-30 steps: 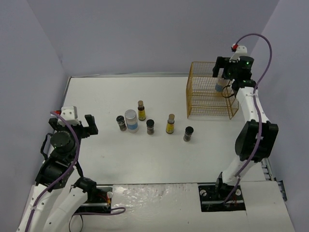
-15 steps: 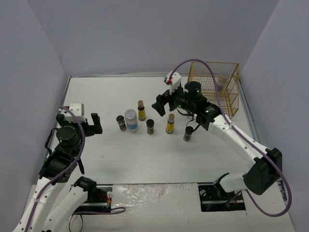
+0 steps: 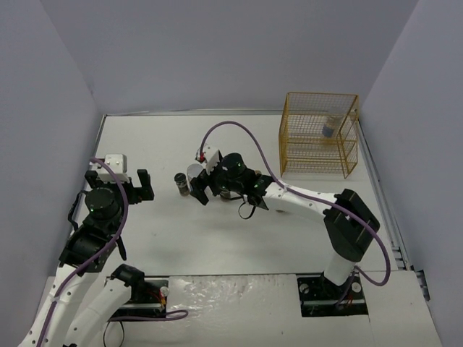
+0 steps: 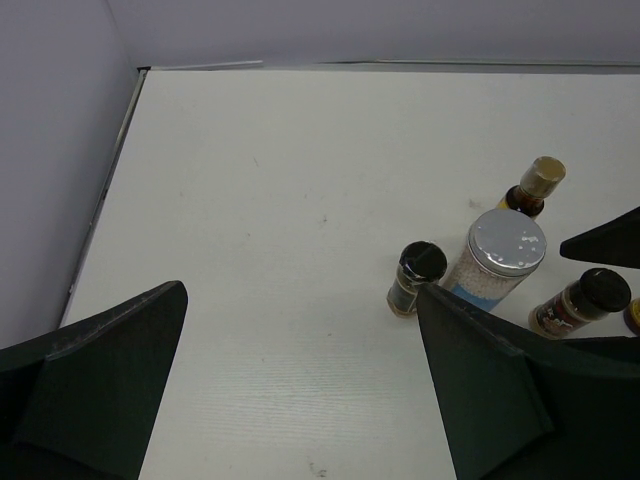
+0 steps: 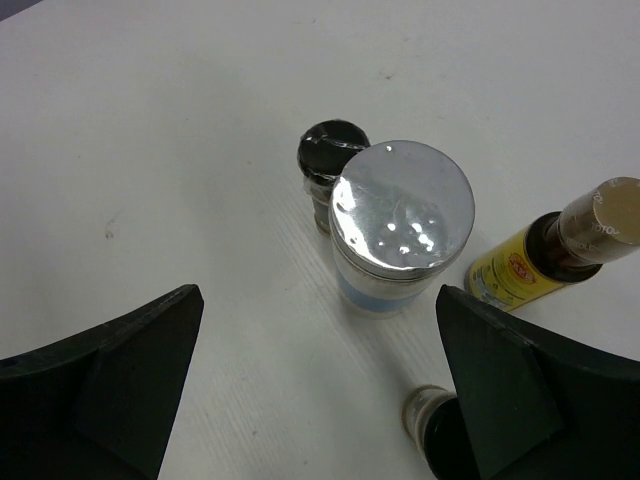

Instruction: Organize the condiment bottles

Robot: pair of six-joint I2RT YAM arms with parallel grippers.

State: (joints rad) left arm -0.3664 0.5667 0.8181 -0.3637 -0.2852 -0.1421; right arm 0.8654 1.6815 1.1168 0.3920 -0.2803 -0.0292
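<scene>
Right end effector (image 5: 315, 300) gapes near grey-lidded jar (image 5: 400, 220); left end effector (image 4: 300, 290) gapes.

Four jars (image 4: 495, 262), two bottles (image 4: 535, 185), one rack (image 3: 304, 144)

The yellow-labelled bottle (image 5: 505, 280) bears a red logo (image 5: 519, 266) — its lettering too small to read.

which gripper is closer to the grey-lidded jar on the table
Right. The right gripper hovers open over the white jar; the left gripper is open, well off to its left.
</scene>
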